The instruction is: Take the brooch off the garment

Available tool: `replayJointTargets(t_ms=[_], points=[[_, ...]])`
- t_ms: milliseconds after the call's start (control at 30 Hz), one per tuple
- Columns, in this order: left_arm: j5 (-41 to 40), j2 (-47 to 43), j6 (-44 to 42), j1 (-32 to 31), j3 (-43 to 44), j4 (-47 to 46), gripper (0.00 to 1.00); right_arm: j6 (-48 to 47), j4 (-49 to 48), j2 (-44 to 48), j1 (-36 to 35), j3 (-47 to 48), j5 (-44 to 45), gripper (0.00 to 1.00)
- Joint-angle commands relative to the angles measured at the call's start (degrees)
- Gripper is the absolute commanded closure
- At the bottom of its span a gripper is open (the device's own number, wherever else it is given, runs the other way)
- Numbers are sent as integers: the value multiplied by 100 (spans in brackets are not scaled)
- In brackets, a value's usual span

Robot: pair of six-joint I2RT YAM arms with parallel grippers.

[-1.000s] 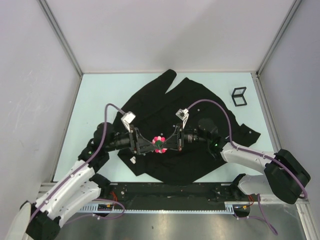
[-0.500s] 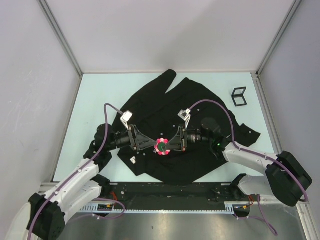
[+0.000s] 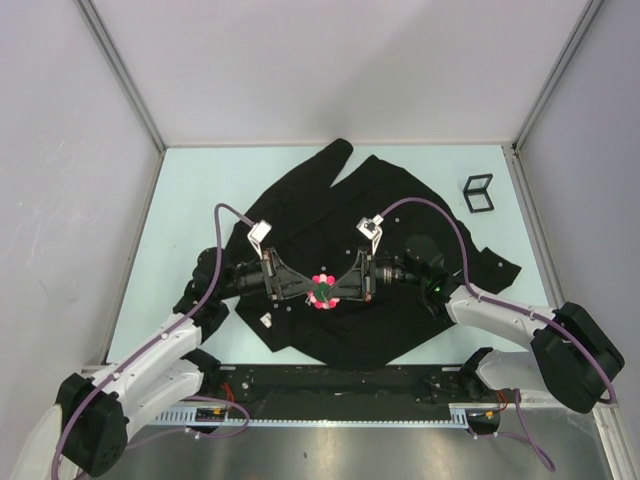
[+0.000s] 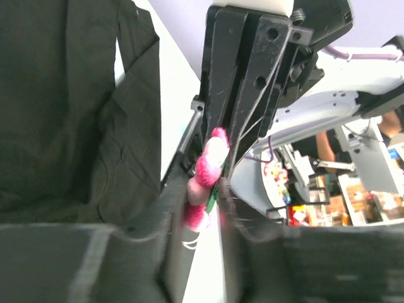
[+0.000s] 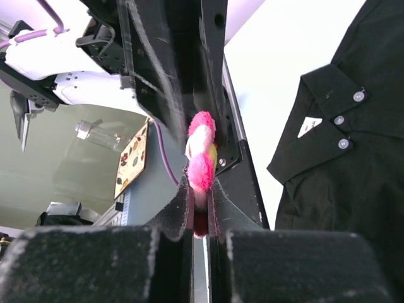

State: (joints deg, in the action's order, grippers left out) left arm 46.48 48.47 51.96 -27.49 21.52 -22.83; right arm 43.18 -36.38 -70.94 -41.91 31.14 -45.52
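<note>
Overhead, the garment [image 3: 310, 200] lies spread on the pale surface [image 3: 200, 190], and the two arms meet nose to nose over its near middle. The brooch [image 3: 321, 290] sits between them, with the left end effector [image 3: 307, 290] touching it from the left and the right end effector [image 3: 336, 289] from the right. A small black frame [image 3: 479, 193] stands at the far right, well apart from the cloth.

From the left wrist, the left end effector's blurred fingers [image 4: 126, 259] are still closing around the lower pink petals of the edge-on brooch [image 4: 205, 177]. The other arm's fingers press on it from the opposite side.

From the right wrist, the right end effector [image 5: 201, 218] is clenched on the brooch [image 5: 201, 154]. The garment's white buttons [image 5: 339, 120] and white tag [image 5: 308, 126] lie to the right, apart from the brooch.
</note>
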Motion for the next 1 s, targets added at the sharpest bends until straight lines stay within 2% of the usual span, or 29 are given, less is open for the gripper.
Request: replayJointTargets(t_ms=[0, 67, 167, 233, 500, 867, 933, 967], points=[[168, 241, 7, -117, 177, -169, 75, 208, -492, 1, 7, 15, -54, 100], [239, 356, 24, -143, 221, -195, 79, 287, -563, -8, 8, 15, -54, 100], [178, 330, -230, -134, 370, 179, 99, 131, -397, 79, 34, 7, -1, 97], [64, 278, -484, -134, 458, 462, 99, 16, -46, 150, 113, 15, 78, 83], [10, 163, -775, -134, 555, 789, 100, -292, 544, 545, 297, 7, -115, 62], [63, 66, -714, -134, 625, 815, 100, -319, 439, 344, 236, 15, -177, 60], [63, 66, -723, -134, 634, 815, 100, -301, 334, 300, 192, 15, -186, 64], [63, 58, -740, -134, 626, 833, 99, -293, 299, 282, 175, 15, -177, 69]])
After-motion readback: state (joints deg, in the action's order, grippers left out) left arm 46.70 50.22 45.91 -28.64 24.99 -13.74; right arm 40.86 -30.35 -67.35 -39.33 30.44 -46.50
